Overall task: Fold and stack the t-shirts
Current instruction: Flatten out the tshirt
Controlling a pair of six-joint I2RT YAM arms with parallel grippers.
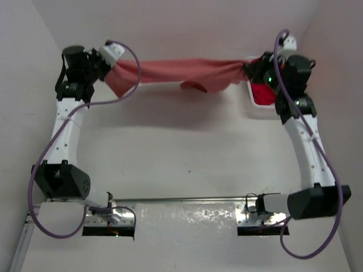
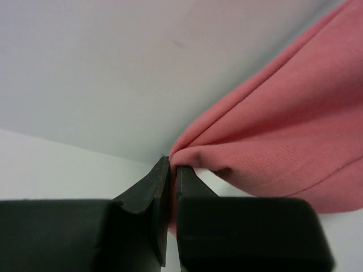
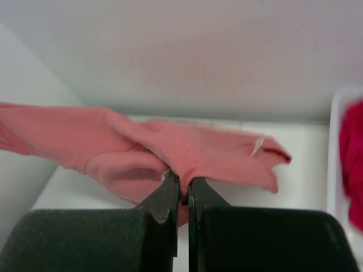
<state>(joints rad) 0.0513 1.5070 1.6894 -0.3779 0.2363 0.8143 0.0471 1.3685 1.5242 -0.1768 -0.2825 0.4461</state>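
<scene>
A salmon-pink t-shirt (image 1: 181, 72) hangs stretched between my two grippers at the far side of the table. My left gripper (image 1: 112, 71) is shut on its left end, and in the left wrist view the cloth (image 2: 283, 130) bunches between the jaws of the left gripper (image 2: 172, 165). My right gripper (image 1: 249, 71) is shut on the right end; in the right wrist view the pink shirt (image 3: 170, 144) is pinched in the right gripper (image 3: 183, 184). A crimson red t-shirt (image 1: 262, 92) lies in the white basket (image 1: 252, 107), partly hidden by my right arm.
The white basket's rim (image 3: 334, 153) with the red cloth (image 3: 353, 158) in it stands at the back right, close to the right wall. White walls close in behind and on both sides. The arm bases and a metal rail (image 1: 181, 199) sit at the near edge.
</scene>
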